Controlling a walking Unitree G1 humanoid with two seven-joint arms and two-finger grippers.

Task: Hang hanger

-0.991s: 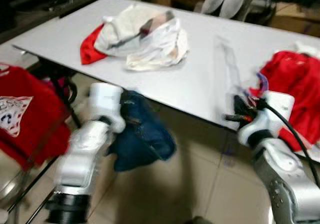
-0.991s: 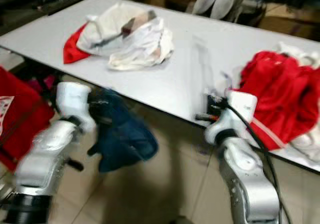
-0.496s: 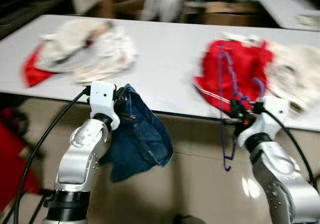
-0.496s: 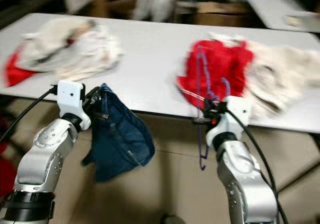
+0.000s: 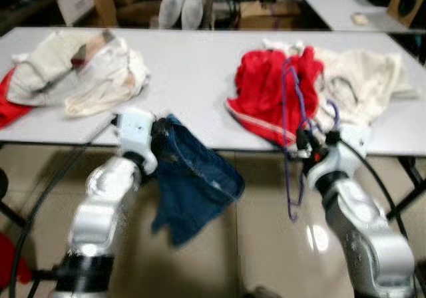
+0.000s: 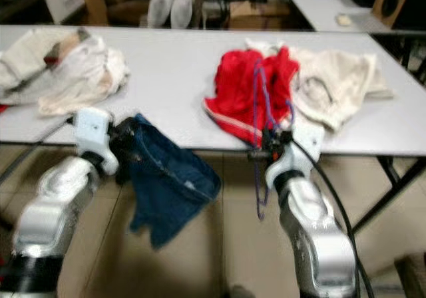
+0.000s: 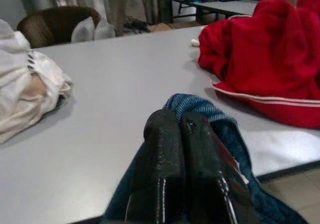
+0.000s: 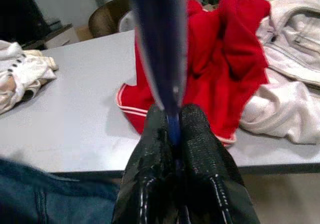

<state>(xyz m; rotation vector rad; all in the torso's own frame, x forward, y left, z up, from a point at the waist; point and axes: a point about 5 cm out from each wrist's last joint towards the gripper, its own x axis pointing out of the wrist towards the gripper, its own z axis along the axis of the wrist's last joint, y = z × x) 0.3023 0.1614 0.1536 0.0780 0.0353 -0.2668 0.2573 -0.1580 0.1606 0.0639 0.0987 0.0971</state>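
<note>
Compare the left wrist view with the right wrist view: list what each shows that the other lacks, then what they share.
Left wrist view alone: the left gripper, fingers pressed together on a fold of the blue denim garment, and a brown chair beyond the table.

Right wrist view alone: the right gripper clamped on the purple hanger, and a cream jacket beside the red one.

Shared: the grey table, the red garment and the white clothes pile.
</note>
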